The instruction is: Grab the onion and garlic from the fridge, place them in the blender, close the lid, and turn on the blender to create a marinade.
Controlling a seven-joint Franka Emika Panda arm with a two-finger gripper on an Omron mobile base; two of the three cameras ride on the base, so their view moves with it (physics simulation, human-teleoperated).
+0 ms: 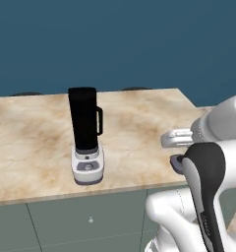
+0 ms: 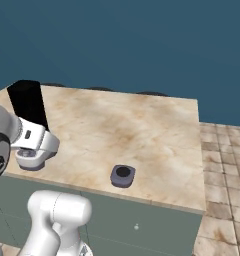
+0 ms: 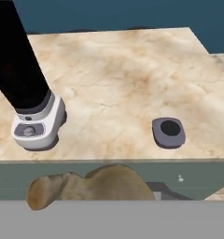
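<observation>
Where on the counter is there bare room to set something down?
The counter is bare between the blender and the lid, and across its whole back half. Only the front edge is occupied: blender at one end, lid nearer the other.

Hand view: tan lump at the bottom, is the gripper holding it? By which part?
Likely the garlic, close against the camera where the fingertips would be. The fingers are hidden behind it, so grip and contact point cannot be confirmed.

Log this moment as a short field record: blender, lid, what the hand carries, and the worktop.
blender: upright on the marble counter, jar top uncovered
lid: flat on the counter near the front edge, apart from the blender
garlic: tan lump close at the hand, seemingly held; fingers hidden
onion: cannot tell whether it is inside the jar
</observation>
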